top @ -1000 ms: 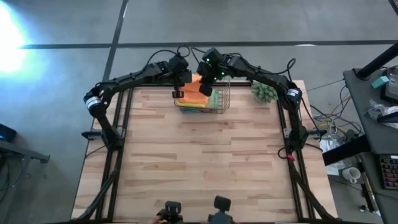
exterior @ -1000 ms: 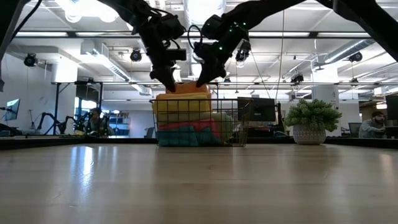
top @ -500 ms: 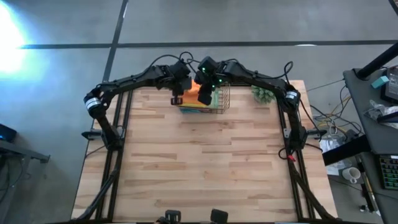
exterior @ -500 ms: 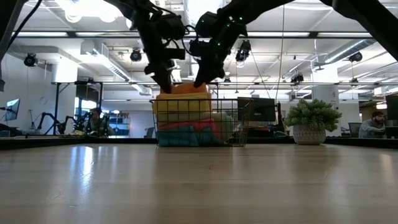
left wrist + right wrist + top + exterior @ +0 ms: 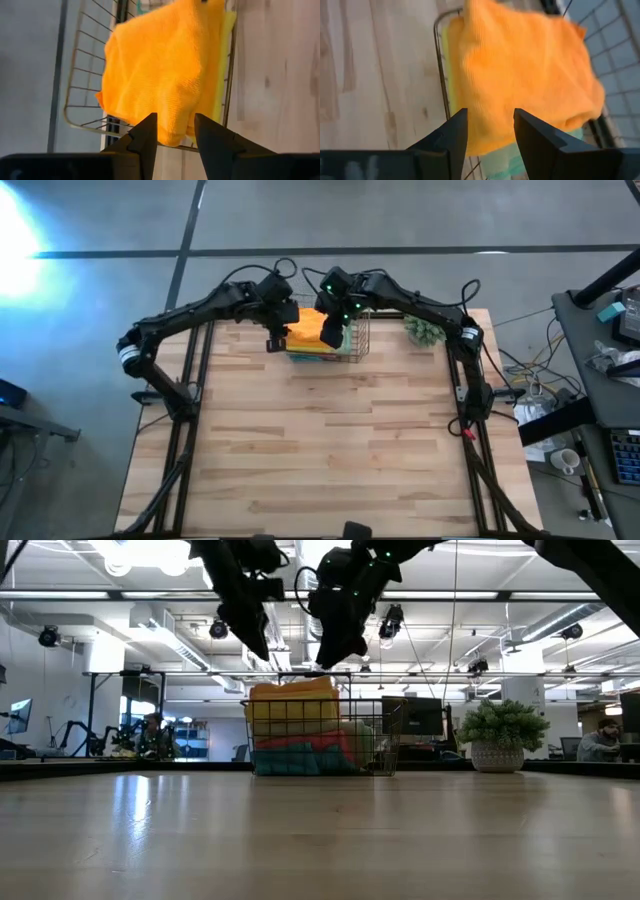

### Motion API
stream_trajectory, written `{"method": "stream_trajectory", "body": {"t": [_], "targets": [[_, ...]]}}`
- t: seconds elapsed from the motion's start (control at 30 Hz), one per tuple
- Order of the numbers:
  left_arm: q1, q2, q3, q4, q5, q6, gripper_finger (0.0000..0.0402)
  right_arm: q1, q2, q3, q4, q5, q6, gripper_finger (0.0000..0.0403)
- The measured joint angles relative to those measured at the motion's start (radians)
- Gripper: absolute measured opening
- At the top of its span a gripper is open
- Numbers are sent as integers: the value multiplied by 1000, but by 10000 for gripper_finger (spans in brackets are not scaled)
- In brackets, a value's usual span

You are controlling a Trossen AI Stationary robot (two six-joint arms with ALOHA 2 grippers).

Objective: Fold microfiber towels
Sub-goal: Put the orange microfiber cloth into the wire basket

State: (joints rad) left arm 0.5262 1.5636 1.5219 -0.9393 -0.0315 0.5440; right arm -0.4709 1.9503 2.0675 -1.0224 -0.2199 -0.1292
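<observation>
While both arms hover at the table's far edge, a wire basket sits beneath them holding a stack of microfiber towels — an orange towel lies on top. The left gripper hangs just above the stack's left side, the right gripper above its right. Both have their fingers parted and hold nothing.

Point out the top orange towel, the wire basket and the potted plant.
orange towel (image 5: 160, 75), left wrist view, middle of its top surface.
wire basket (image 5: 385, 745), low view, right side wall.
potted plant (image 5: 503, 726), low view, its green leaves.
</observation>
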Motion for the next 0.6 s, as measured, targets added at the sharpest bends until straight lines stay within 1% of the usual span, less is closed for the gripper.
{"method": "stream_trajectory", "body": {"t": [0.13,0.27,0.37,0.5,0.6], "targets": [[0,-62,-5,-1,27,-71,114,0,0,12,69,10,-44,145],[0,-138,-33,8,150,-156,113,-9,17,-15,162,10,-44,135],[-5,-195,-85,21,232,-192,113,-11,64,-25,166,11,-27,127],[-6,-279,-189,57,238,-230,113,-6,117,-28,161,9,-23,119],[-5,-350,-289,106,237,-273,113,-4,128,-27,165,7,2,113]]}}
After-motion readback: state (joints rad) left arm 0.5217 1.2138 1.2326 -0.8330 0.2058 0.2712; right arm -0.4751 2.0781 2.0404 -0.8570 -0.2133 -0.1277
